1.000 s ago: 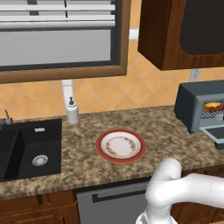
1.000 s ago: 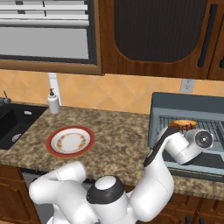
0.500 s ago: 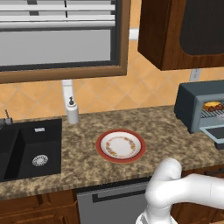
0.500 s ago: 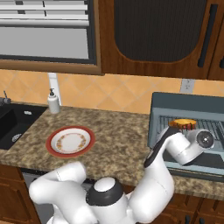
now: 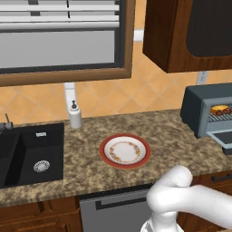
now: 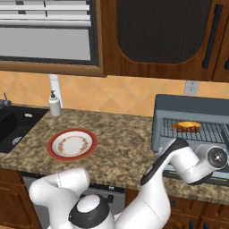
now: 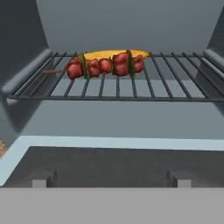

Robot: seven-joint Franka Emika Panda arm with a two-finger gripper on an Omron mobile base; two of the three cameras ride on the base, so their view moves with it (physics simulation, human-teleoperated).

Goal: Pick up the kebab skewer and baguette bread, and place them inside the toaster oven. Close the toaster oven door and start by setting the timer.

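Toaster oven (image 6: pixel 192 120) sits at the right of the right base view, blue-grey, on the speckled counter (image 6: pixel 120 143); its cavity is exposed and the wire rack (image 7: pixel 131 85) spans the middle of the hand view. On the rack: the kebab skewer (image 7: pixel 105 65), red-brown chunks with green pieces between them, lying crosswise in the upper centre of the hand view, stick end pointing toward the left of the frame. The baguette bread (image 7: pixel 107 54) lies directly behind it, golden-orange, touching or just beside the skewer; cannot separate the two from this angle. In the right base view the bread shows as an orange oval on the rack at upper right. The toaster oven door (image 7: pixel 118 164) hangs down, flat and dark, across the lower half of the hand view, below the rack. The plate (image 5: pixel 125 151), red-rimmed, lies at the centre of the left base view with no food on it; the same view shows the oven at the right edge. Sink (image 5: pixel 27 154) at lower left, soap dispenser (image 5: pixel 74 115) beside it. Gripper (image 7: pixel 111 178): two light grey tips rise at the bottom of the hand view, spread fully apart, released, nothing between them, apart from the food.
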